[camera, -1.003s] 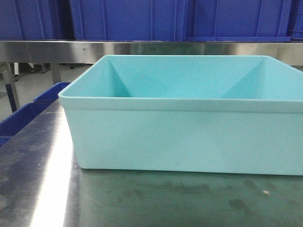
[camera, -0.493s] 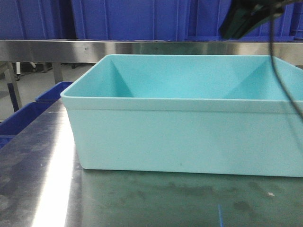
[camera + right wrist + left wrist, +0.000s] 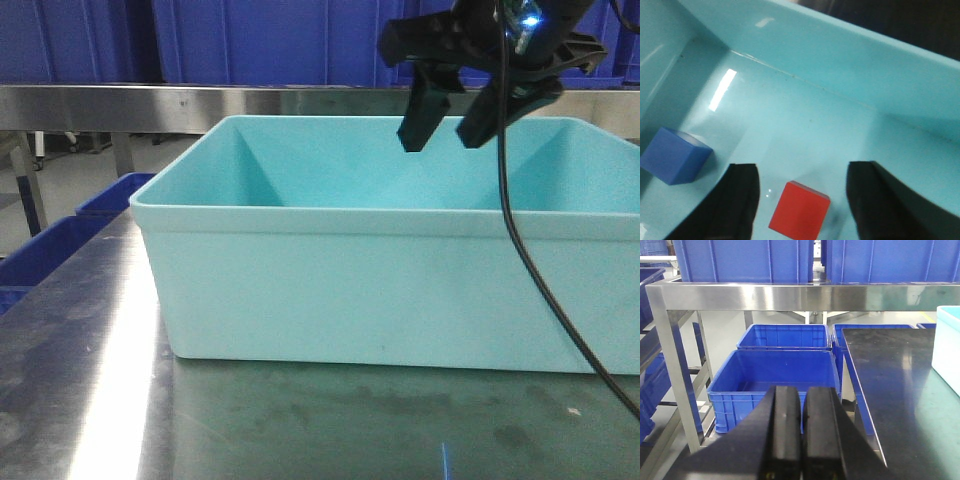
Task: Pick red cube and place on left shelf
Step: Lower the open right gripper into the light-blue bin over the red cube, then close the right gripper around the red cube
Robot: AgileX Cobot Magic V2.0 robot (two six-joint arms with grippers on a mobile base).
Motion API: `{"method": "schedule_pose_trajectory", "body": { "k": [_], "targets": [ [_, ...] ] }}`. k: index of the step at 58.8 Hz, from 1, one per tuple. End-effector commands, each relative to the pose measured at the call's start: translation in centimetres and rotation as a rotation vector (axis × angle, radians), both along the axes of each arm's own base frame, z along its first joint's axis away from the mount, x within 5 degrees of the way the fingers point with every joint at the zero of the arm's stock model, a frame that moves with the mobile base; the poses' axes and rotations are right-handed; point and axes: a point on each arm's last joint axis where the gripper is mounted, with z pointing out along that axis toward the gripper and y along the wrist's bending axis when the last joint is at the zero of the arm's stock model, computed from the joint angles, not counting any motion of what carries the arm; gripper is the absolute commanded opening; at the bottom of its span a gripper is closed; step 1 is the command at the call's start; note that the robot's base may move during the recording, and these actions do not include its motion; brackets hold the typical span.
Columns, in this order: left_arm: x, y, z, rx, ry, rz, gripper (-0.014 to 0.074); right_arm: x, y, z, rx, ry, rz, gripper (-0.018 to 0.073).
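The red cube [image 3: 799,209] lies on the floor of the turquoise bin [image 3: 380,290], seen in the right wrist view between and below my open right gripper [image 3: 802,172] fingers, not touched. In the front view the right gripper [image 3: 445,135] hangs open above the bin's back right part. My left gripper [image 3: 802,405] is shut with nothing in it, off the table's left edge. The left shelf [image 3: 765,296] shows its steel front rail with blue crates [image 3: 745,260] on it.
A blue cube [image 3: 675,156] lies in the bin left of the red one. Blue crates [image 3: 775,375] stand on the floor beneath the shelf, left of the steel table [image 3: 895,390]. A black cable [image 3: 540,280] hangs from the right arm across the bin.
The right gripper has come down from the top right into the front view and now hangs open over the bin. The bin has not moved.
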Motion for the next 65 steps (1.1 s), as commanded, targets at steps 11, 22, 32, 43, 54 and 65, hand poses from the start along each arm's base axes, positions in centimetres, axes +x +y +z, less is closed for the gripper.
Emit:
{"method": "schedule_pose_trajectory", "body": {
  "k": [11,22,32,43,54,65],
  "targets": [
    [0.0,0.0,0.1,-0.009,-0.079,-0.005,0.0102,-0.4,-0.1,2.1,0.014,-0.031,0.006,0.0590],
    [0.0,0.0,0.1,-0.009,-0.079,-0.005,0.0102,0.0,0.2,1.2,0.032,0.006,-0.002,0.0590],
    [0.0,0.0,0.1,-0.009,-0.079,-0.005,0.0102,0.4,0.5,-0.1,0.030,0.057,-0.007,0.0590],
    [0.0,0.0,0.1,-0.015,-0.078,-0.005,0.0102,0.8,0.8,-1.6,0.008,0.107,-0.007,0.0590],
    [0.0,0.0,0.1,-0.009,-0.079,-0.005,0.0102,1.2,0.9,-2.7,-0.002,0.130,-0.008,0.0590],
    [0.0,0.0,0.1,-0.015,-0.078,-0.005,0.0102,1.6,1.1,-3.9,-0.016,0.160,-0.009,0.0590]
  ]
}}
